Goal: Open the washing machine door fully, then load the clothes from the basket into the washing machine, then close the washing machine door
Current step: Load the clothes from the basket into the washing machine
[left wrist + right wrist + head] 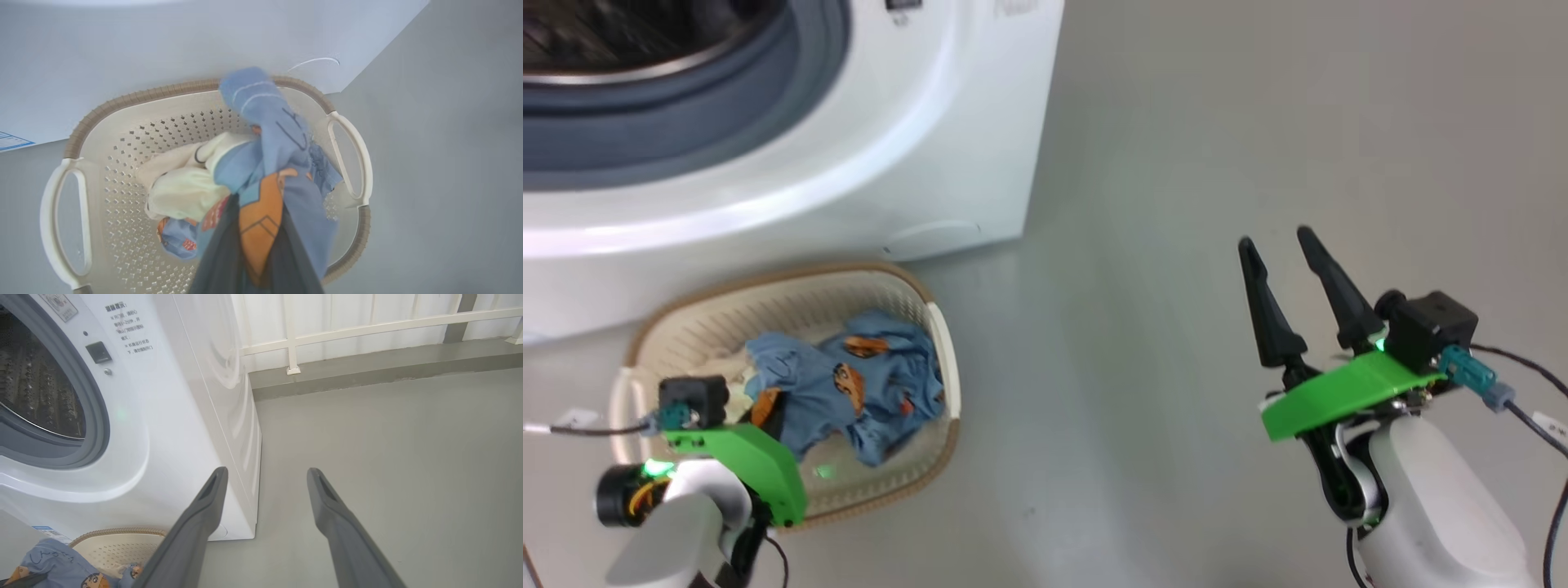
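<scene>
The basket (768,286) stands on the floor against the front of the washing machine (915,163), whose drum opening (605,41) gapes with its grey seal showing; the washing machine door is out of view. Light blue clothes (874,376) with orange prints fill the basket, and a cream piece (179,192) lies beside them. My left gripper (257,253) is rising above the basket (143,96) and is shut on a blue printed garment (265,118), which drapes over its fingers. My right gripper (1275,238) hovers open over bare floor to the right, also seen as my right gripper (266,470) facing the machine's corner.
Grey floor (1217,122) stretches to the right of the machine. In the right wrist view a white railing (367,328) and a low kerb (367,371) run behind the machine. A blue label (12,141) sits low on the machine's front.
</scene>
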